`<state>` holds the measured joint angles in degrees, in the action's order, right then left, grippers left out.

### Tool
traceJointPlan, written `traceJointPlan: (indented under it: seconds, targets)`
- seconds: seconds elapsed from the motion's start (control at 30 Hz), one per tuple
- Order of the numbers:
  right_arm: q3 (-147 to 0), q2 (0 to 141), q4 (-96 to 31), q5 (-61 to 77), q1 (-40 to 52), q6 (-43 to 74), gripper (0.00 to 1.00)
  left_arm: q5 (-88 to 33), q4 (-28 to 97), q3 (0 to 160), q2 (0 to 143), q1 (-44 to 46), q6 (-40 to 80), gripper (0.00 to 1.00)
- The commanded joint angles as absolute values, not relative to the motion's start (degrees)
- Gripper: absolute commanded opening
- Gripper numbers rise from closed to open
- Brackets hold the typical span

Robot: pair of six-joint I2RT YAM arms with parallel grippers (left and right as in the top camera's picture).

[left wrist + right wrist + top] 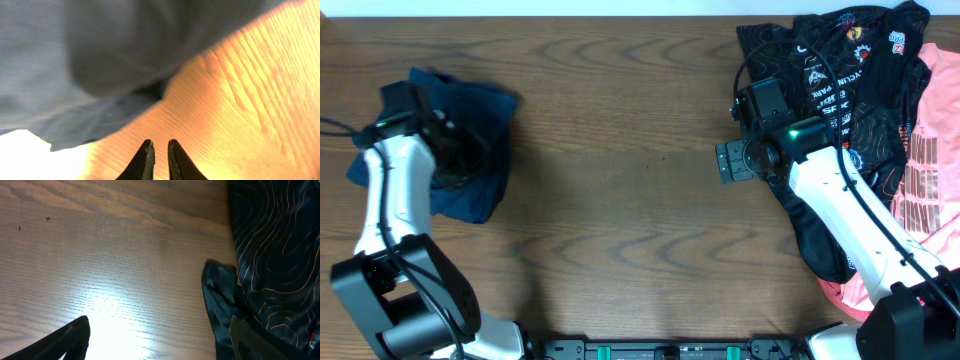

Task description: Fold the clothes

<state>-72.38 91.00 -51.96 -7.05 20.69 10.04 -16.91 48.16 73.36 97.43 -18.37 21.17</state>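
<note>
1. Navy clothes (495, 130) lie bunched under your left arm. The left gripper (160, 143) hangs over them, its fingers (145, 160) drawn almost together with only a thin slit between. Nothing is pinched in it.
2. Just out from those tips, the left wrist view shows a strip of bare table (240, 100). Beyond that is a loose edge of the navy clothes, close to the fingers but not touching them. The pose suggests you are lined up to take that edge, though no grip is made yet.
3. Your right gripper (160, 322) sits well apart from the navy clothes, across the wood. Its fingers (65, 340) are spread wide and empty over bare table. A dark fold of the black printed jersey (280, 240) lies just beside one finger.
4. The navy clothes lie alone, far from the heap of jersey and pink garment (930, 170). This suggests they are the piece now being worked, with the heap waiting its turn.
5. Between the navy clothes and the heap runs broad, bare wood, which should be room enough to spread and fold the fabric.
6. The table's far edge lies near the navy clothes, so the open middle is likely the safer place to work.
</note>
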Motion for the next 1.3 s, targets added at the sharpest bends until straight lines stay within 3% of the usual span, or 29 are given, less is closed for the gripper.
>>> traceJointPlan:
  seconds: [0.0,0.47,0.73,0.97,1.03,1.17,1.27]
  targets:
    - [-73.17,90.48,-52.27,-6.96,20.16,10.96,0.88,-12.88,46.76,70.37,98.43,-14.83,19.99,0.12]
    - [-73.17,90.48,-53.58,-5.69,20.16,11.70,0.87,3.22,29.95,68.31,107.48,-14.96,20.01,0.13]
    - [-73.17,90.48,-53.52,-5.52,20.16,12.21,0.88,3.18,24.49,69.82,107.48,-20.08,20.01,0.17]
    - [-73.17,90.48,-53.34,-5.52,20.16,12.86,0.88,-6.68,24.62,70.87,107.42,-22.17,19.90,0.34]
    - [-73.17,90.48,-52.99,-5.56,20.10,13.72,0.89,-12.27,24.60,70.87,107.37,-21.74,17.63,0.43]
    - [-73.17,90.61,-49.93,-4.51,19.27,15.38,0.98,-19.42,24.73,70.87,107.35,-18.15,11.99,0.58]
    - [-73.17,91.07,-46.94,0.67,17.15,14.39,0.99,-20.32,25.23,70.87,107.35,-12.93,7.27,0.64]
